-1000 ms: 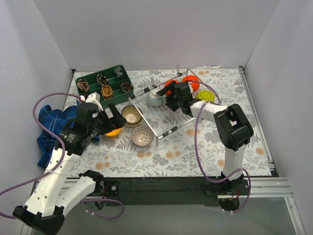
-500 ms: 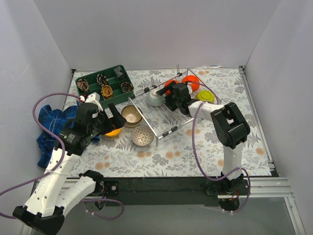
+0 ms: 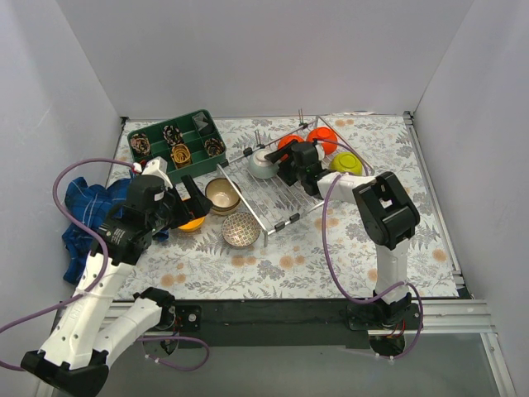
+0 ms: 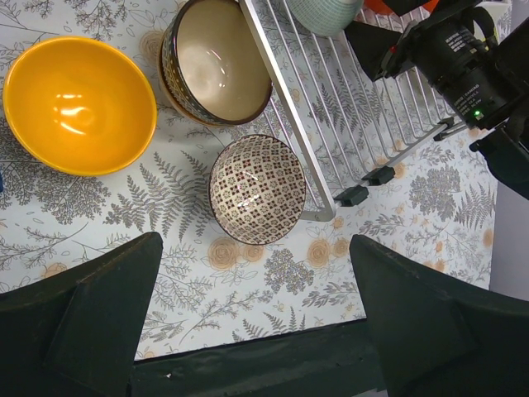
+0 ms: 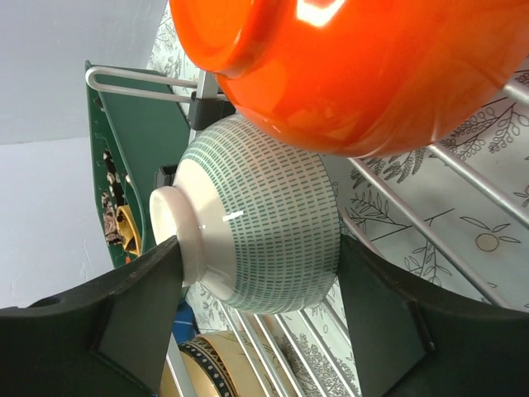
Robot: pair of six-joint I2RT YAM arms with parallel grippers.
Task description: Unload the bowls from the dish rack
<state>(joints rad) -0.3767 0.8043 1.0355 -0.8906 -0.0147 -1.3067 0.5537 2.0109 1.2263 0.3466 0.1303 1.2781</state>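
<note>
While the right gripper (image 5: pixel 258 252) brackets the pale grey-green bowl (image 5: pixel 256 198), one finger at its foot and the other at its rim, we cannot tell whether it clamps. The bowl, glossy with rows of small green dashes and a plain cream foot, lies tipped at the far end of the dish rack (image 3: pixel 277 203), beside a red-orange bowl (image 5: pixel 355 58). Our left gripper (image 4: pixel 254 241) hangs wide open, empty, above the yellow-orange bowl.
</note>
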